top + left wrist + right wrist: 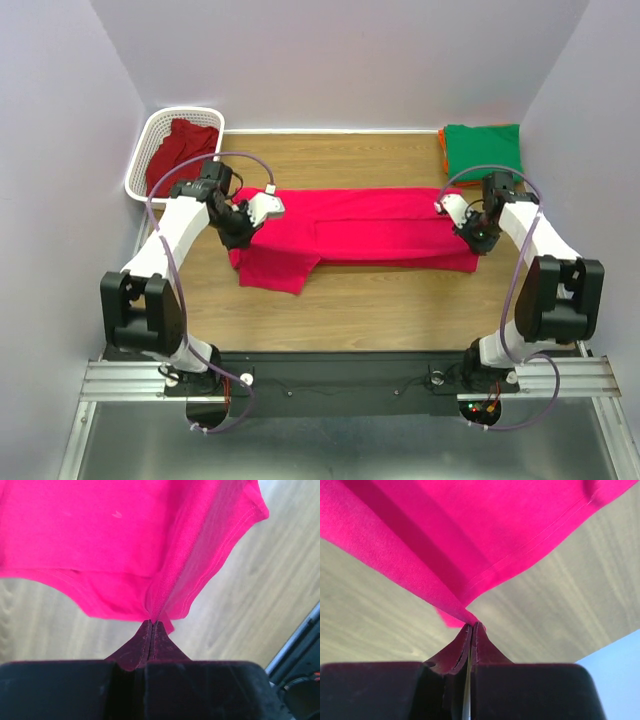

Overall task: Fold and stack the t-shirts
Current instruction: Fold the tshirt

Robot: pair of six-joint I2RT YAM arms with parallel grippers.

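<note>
The pink-red t-shirt point(350, 235) lies stretched in a long band across the middle of the wooden table point(380, 310), running left to right between your two arms. One looser flap of it droops toward you at the left end, spread on the wood.

Your left gripper point(151, 625) is pinched tight on the left end of that shirt. In the left wrist view the two fingers meet with a hem of the cloth caught right at their tips, and the fabric fans out beyond them over the table. Your right gripper point(471, 626) is likewise clamped on the right end: the fingers are pressed together on a corner where a stitched hem folds in, with the shirt spreading away from the tips. From the pictures you cannot tell how far either pinched end sits above the wood.

Farther back, at the far left corner, the white basket point(150, 150) stands with the crimson t-shirt point(182, 142) crumpled inside it. At the far right corner the green t-shirt point(483, 150) lies folded flat, and the orange t-shirt point(441, 150) shows as a thin edge under its left side. The folded stack is almost touching the shirt you hold.
</note>
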